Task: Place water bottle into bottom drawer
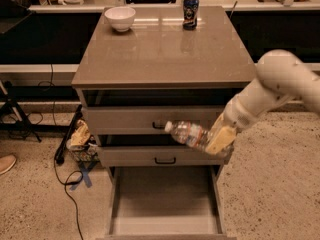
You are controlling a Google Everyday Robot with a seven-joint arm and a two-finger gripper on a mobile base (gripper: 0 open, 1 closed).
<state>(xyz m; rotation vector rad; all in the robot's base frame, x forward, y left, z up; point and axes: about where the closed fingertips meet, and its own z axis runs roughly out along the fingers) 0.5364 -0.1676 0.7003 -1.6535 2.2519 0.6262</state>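
Observation:
The water bottle (188,133) is a small clear crinkled plastic bottle with a white cap pointing left. It lies on its side in the air in front of the two upper drawers, held by my gripper (216,140). The gripper is shut on the bottle's base end, its pale fingers (220,139) around it. The white arm comes down from the right. The bottom drawer (165,219) is pulled open below, a wide grey-beige box with a bare flat floor. The bottle hangs above the drawer's back part.
A white bowl (120,18) and a dark blue drink can (190,5) stand at the back of the cabinet top (165,54). Two shallower drawers with black handles (165,160) are shut. Cables and a crumpled bag (80,134) lie on the floor left.

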